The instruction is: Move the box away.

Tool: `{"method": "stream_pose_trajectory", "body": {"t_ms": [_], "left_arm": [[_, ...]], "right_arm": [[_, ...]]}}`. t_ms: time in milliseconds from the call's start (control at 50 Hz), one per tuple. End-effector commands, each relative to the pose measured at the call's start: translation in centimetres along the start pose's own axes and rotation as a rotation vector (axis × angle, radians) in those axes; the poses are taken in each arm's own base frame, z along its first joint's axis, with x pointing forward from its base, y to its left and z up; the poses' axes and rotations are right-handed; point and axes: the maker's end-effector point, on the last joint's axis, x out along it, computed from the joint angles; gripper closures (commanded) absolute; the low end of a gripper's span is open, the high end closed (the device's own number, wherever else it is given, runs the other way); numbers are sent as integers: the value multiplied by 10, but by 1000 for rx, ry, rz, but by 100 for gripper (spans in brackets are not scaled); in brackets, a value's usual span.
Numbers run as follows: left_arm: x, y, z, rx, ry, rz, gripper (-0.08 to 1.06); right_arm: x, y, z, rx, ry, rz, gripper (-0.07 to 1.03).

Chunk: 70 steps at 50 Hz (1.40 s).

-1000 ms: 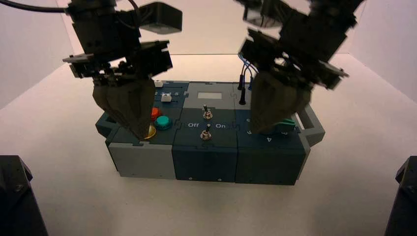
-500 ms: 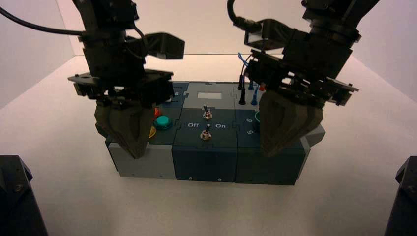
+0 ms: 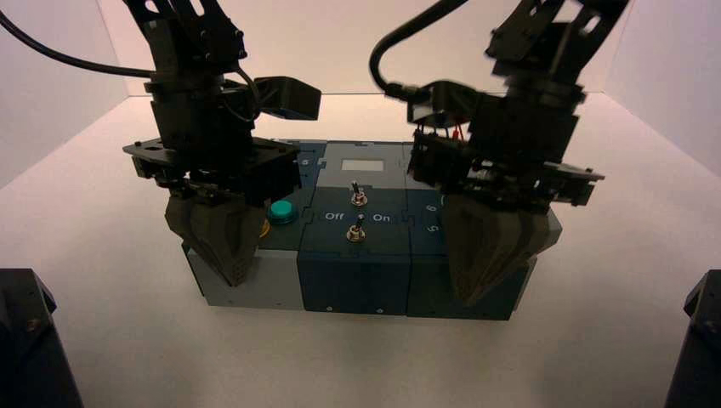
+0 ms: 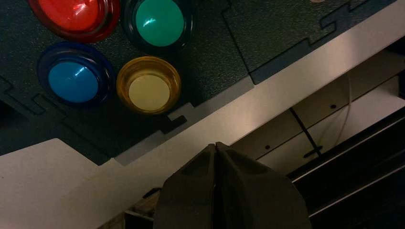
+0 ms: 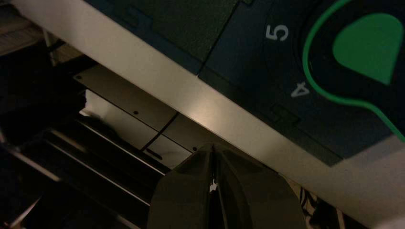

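The box point(image 3: 353, 276), dark teal and grey, stands across the middle of the white table. My left gripper point(image 3: 234, 276) is shut and empty, its tip in front of the grey left part of the box's near face. In the left wrist view it point(image 4: 216, 145) is just off the near top edge, by the yellow button point(image 4: 149, 90). My right gripper point(image 3: 472, 293) is shut and empty in front of the teal right part of the near face. In the right wrist view it point(image 5: 212, 148) lies past the edge near the green dial knob point(image 5: 370, 45).
Red point(image 4: 76, 12), green point(image 4: 159, 21) and blue point(image 4: 73, 82) buttons sit on the left module. Two toggle switches point(image 3: 358, 212) stand mid-box between "Off" and "On". White walls close the back and sides. Dark arm bases point(image 3: 25, 340) fill both near corners.
Both grippers have come from above the box's top panel toward its near side and lower, down to the near face. The box has not visibly moved.
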Motion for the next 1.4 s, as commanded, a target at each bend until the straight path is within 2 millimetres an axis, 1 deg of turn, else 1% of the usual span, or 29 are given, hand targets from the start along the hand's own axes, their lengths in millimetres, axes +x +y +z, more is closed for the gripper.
{"method": "stream_pose_trajectory", "body": {"t_ms": [20,240,400,560,760,1000,1120,1400], "left_arm": [[-2,-1,7,17,-12,6,101],[4,-2,24,40,-30,17,101],[12,0,29,46,-12,30,100],[17,2,32,52,-9,37,101],[14,6,39,35,-39,33,101],[9,15,47,23,-61,38,101],[7,18,50,19,-70,41,101],[-2,31,64,15,-104,63,101]], "right_arm": [[-1,7,11,-17,-10,3,99],[1,6,23,-10,-29,-6,99],[3,3,31,-8,-76,-15,99],[3,-7,39,17,-120,-28,99],[1,-21,41,45,-139,-42,99],[-5,-27,45,53,-159,-49,99],[-10,-32,49,64,-179,-50,99],[-27,-55,62,115,-236,-65,99]]}}
